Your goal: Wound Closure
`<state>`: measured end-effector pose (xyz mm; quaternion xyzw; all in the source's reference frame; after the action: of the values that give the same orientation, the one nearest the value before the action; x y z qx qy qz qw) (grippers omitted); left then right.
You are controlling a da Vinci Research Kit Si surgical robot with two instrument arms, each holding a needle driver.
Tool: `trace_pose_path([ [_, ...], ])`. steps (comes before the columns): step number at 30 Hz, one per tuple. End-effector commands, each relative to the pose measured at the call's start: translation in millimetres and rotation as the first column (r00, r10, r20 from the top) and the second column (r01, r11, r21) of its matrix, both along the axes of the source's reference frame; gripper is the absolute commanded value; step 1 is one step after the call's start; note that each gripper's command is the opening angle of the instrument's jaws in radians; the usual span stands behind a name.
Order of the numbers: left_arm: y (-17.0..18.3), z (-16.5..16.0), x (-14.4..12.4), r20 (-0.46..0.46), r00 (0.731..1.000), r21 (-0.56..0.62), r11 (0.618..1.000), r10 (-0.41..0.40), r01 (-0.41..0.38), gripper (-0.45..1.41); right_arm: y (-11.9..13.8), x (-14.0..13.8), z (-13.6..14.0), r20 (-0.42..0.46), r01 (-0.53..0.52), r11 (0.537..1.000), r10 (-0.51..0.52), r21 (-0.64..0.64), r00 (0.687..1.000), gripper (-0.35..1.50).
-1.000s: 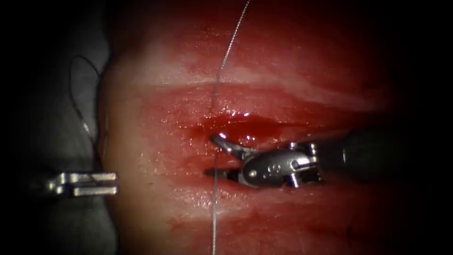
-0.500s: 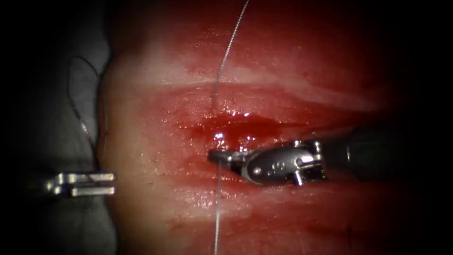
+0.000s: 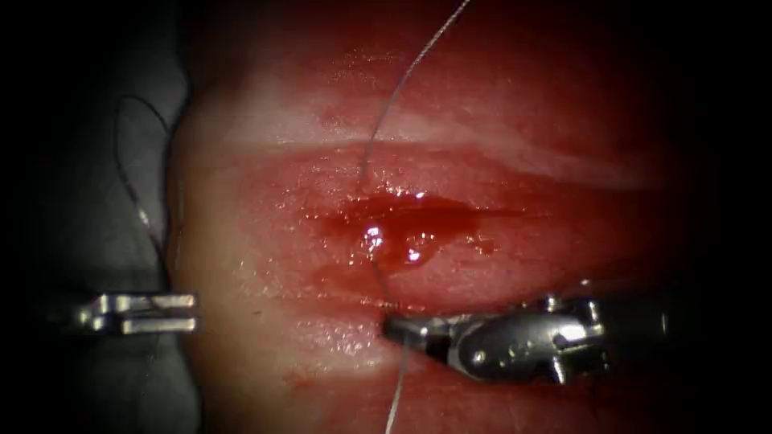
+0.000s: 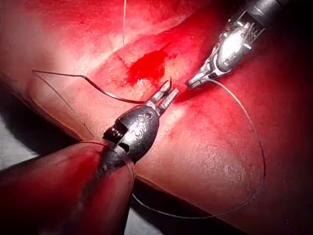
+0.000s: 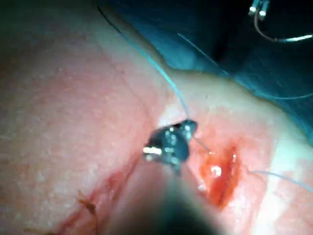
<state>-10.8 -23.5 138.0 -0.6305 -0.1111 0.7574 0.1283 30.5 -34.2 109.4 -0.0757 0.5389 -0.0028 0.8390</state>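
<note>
Centrally, thread (image 3: 398, 84): a pale strand is coming down from the upper edge of the endoscope view, entering the tissue at the cut, emerging again in the wet patch and running on toward the viewer.
Cut (image 3: 434, 210): it is lying crosswise in the endoscope view as a dark, glistening slit.
Red fluid (image 3: 402, 241): it is pooling in and just below the cut and catching bright highlights.
Tissue (image 3: 482, 128): pale bands are alternating with red ones, and the surface is looking wet around the cut.
Right hand (image 3: 402, 328): it is reaching in on the near side of the cut and is pressed together on the thread just beyond the wet patch; the left wrist view (image 4: 193, 83) is showing the thread arcing away from its tip in a wide loop.
Left hand (image 3: 173, 313): it is hanging well to the left of the cut, at the tissue's edge; in its own wrist view (image 4: 167, 90) it is pinching a dark strand with its tips slightly parted.
Dark strand (image 4: 112, 94): it is curving away from the left hand across the tissue; whether this is the needle or only thread I cannot tell.
Table (image 3: 80, 225): a grey surface is lying beside the tissue's left edge, with darkness all around.
</note>
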Motion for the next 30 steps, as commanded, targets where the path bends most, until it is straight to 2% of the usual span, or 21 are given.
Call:
trace_pose_path([
  [1,-1.1,0.6,-0.6,0.000,1.000,0.006,1.000,0.001,-0.001,-0.45,-2.7,0.5,-2.2,-0.007,0.013,1.000,-0.013,0.006,1.000,-0.35],
  [3,-1.1,0.6,-0.6,0.000,1.000,0.006,1.000,0.000,0.000,-0.45,-4.4,0.7,-4.8,-0.012,0.020,1.000,-0.020,0.006,1.000,-0.35],
  [9,-1.1,0.6,-0.6,0.000,1.000,0.006,1.000,0.000,0.000,-0.45,-8.0,1.7,-9.9,-0.043,0.047,0.999,-0.047,0.007,0.998,-0.35],
  [17,-1.1,0.6,-0.6,0.000,1.000,0.006,1.000,0.000,0.000,-0.45,-10.0,1.4,-12.1,-0.052,0.058,0.998,-0.058,0.005,0.997,-0.35],
  [21,-1.1,0.6,-0.6,0.000,1.000,0.006,1.000,0.000,0.000,-0.45,-11.8,1.3,-14.2,-0.068,0.077,0.997,-0.077,0.002,0.995,-0.35],
  [24,-1.1,0.6,-0.6,0.000,1.000,0.006,1.000,0.000,0.000,-0.45,-11.9,1.7,-15.3,-0.072,0.076,0.997,-0.075,0.005,0.995,-0.35],
  [25,-1.1,0.6,-0.6,0.000,1.000,0.006,1.000,0.000,0.000,-0.45,-11.5,1.7,-15.4,-0.077,0.068,0.998,-0.067,0.006,0.995,-0.23],
  [27,-1.1,0.6,-0.6,0.000,1.000,0.006,1.000,0.000,0.000,-0.45,-10.3,1.5,-15.4,-0.100,0.026,1.000,-0.025,0.009,0.995,0.47],
  [30,-1.1,0.6,-0.6,0.000,1.000,0.006,1.000,0.000,0.000,-0.45,-8.2,1.0,-15.0,-0.091,-0.029,0.999,0.031,0.024,0.995,1.01],
])
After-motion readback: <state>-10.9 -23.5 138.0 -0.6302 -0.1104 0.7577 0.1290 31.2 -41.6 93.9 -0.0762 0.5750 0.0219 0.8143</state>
